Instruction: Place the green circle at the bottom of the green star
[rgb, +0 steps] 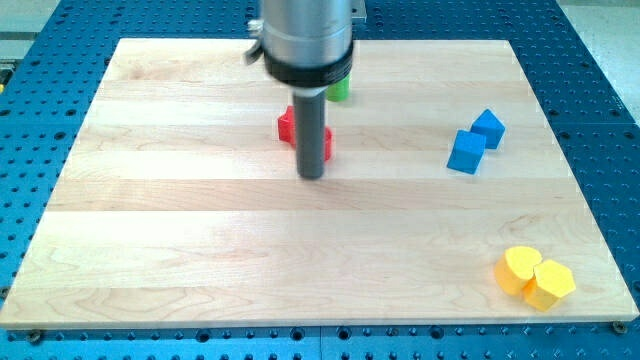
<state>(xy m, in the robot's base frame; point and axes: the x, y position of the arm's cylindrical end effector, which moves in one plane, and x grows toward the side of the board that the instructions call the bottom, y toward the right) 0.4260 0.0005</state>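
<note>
Green block (339, 90): mostly hidden behind the arm, shape unclear.
My tip (312, 177): holds nothing, at 5 o'clock of the red block (290, 125), seemingly touching.

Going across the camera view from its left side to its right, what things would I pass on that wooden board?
Red block → my tip → green block, mostly hidden behind the arm → two blue blocks → two yellow blocks.

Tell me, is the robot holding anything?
Nothing is held. My tip is a plain rod standing just below the red block; it can only push.
</note>
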